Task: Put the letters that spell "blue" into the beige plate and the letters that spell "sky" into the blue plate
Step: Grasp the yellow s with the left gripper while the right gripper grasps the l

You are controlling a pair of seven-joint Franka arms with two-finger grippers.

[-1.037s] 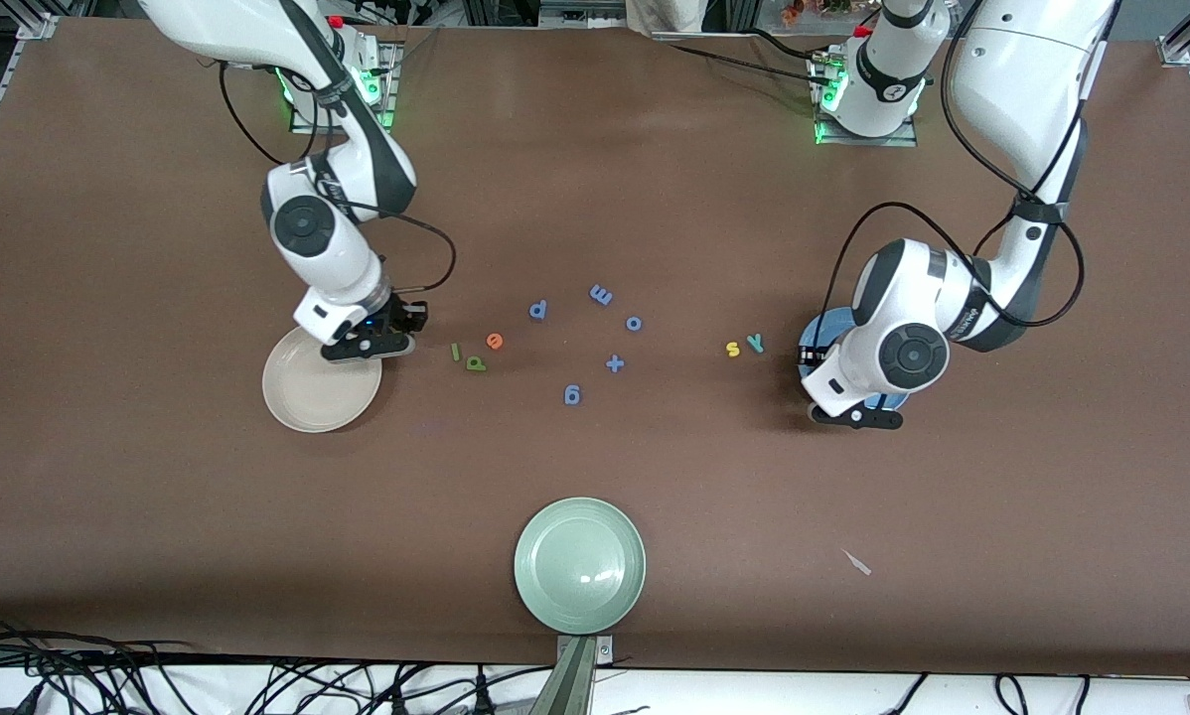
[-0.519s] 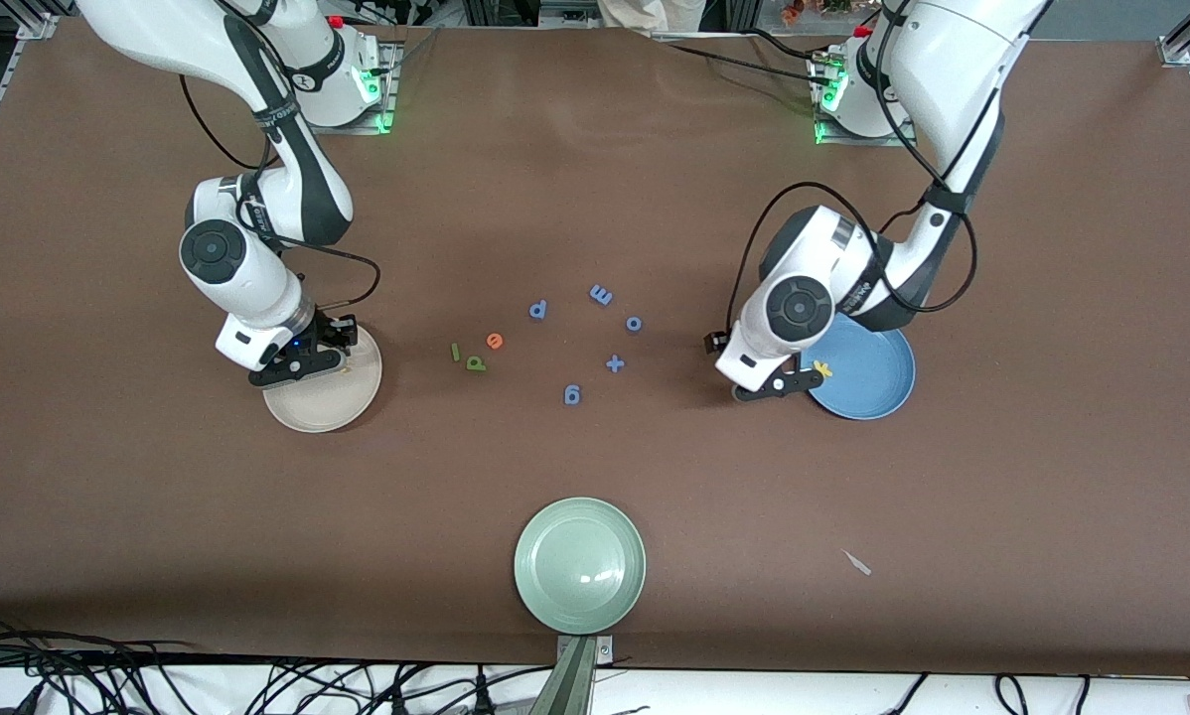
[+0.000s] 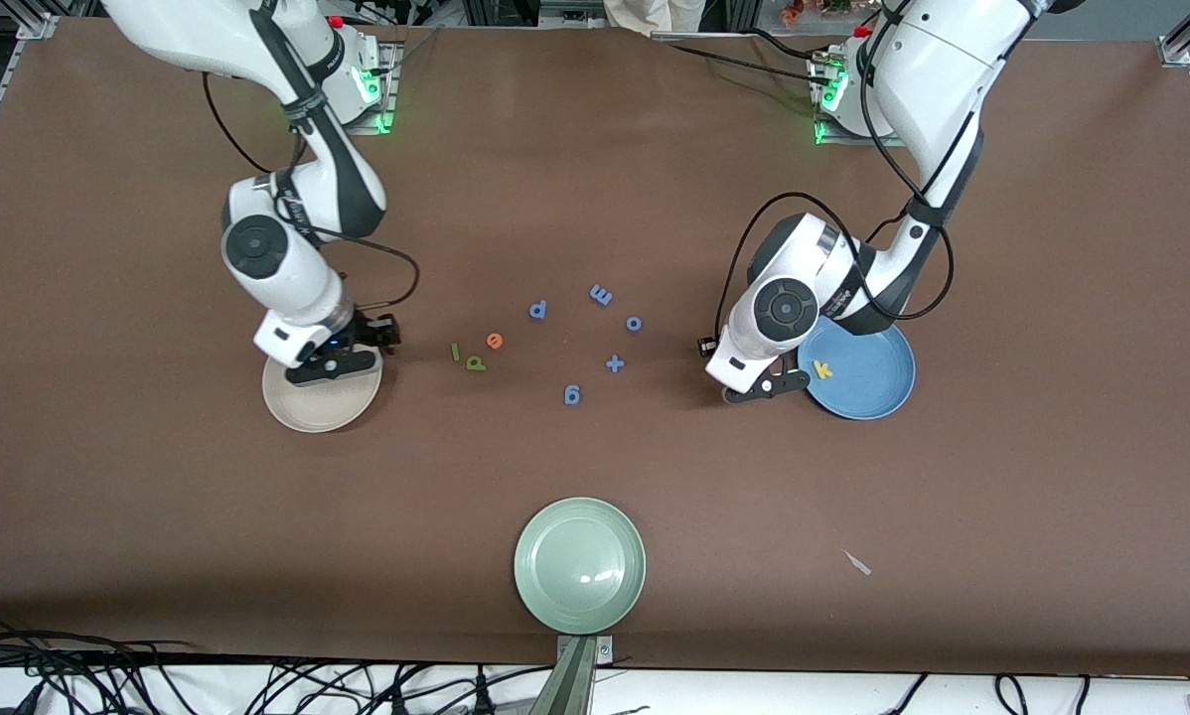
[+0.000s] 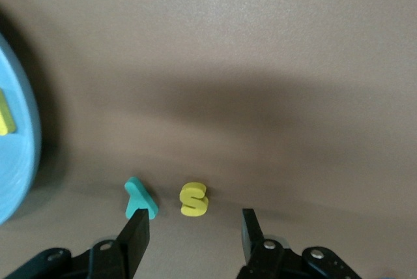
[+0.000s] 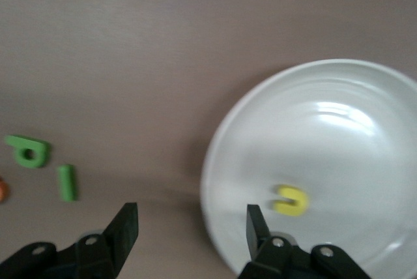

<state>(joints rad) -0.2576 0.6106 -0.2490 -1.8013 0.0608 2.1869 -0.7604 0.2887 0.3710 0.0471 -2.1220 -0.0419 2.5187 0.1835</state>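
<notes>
Brown tabletop, dual Franka setup, foam letters scattered mid-table. Left gripper (image 3: 766,388) sits low just beside the blue plate (image 3: 878,387), on the rim toward the table's middle; fingers apart, nothing between them. Yellow k (image 3: 823,369) already lies in that plate. In the left wrist view the yellow s (image 4: 193,199) and teal y (image 4: 141,198) lie on the bare table just ahead of the open fingertips (image 4: 137,225), side by side and close together; y is almost touching one finger, s sits nearer the middle of the gap.

Right gripper (image 3: 333,363) hovers over the beige plate (image 3: 309,415) rim, jaws spread, empty. Yellow u (image 5: 289,201) is in the plate, under and just ahead of the fingers. Green l (image 3: 455,352), olive b (image 3: 476,362) and orange e (image 3: 495,341) still wait on the table, off the plate toward the centre.

Step in hand, as judged: left arm goes for s or y. To do it well: centre the gap on one letter only, since the pair is tight enough that a finger could shove the neighbour. Drop straight down, close gently on the foam, lift before swinging over the plate. Right arm next likely picks l, the closest; same caution with b beside it. Ignore the blue letters (image 3: 538,310) and the green plate (image 3: 579,564).
</notes>
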